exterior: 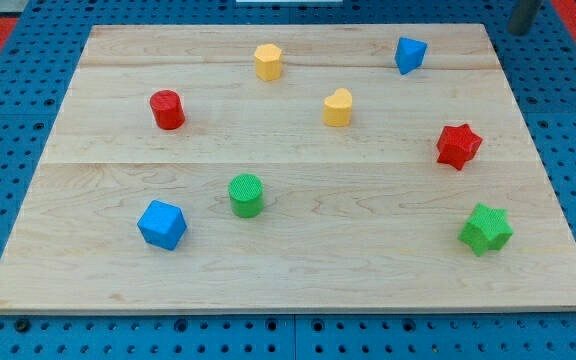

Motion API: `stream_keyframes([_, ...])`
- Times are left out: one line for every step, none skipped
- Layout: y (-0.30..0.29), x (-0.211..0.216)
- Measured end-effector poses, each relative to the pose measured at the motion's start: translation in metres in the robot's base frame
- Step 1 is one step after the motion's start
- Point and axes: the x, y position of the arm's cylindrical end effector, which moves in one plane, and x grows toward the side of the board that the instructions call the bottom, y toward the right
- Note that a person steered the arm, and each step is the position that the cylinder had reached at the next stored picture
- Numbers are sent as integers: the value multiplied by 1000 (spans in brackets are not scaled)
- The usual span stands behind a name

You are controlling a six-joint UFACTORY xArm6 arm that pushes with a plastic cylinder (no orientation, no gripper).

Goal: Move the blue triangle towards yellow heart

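Blue triangle (410, 54) sits near the board's (288, 280) top right edge.
Yellow heart (338, 107) lies just below and to its left, apart. The triangle's pointing and long axis are unclear. My tip (519, 30) is outside the top-right corner, touching nothing.

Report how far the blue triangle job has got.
Nothing looks done: the blue triangle sits near the view's top right, apart from the yellow heart. In hand: only part of my rod shows at the top right corner; my tip is off the board. Left: the whole push, down-left toward the heart.
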Motion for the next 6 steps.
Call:
stream_keyframes([-24, 32])
stream_keyframes([-77, 17])
stream_keyframes([-118, -18])
stream_keyframes([-123, -4])
stream_keyframes([-134, 1])
stream_keyframes([-138, 19])
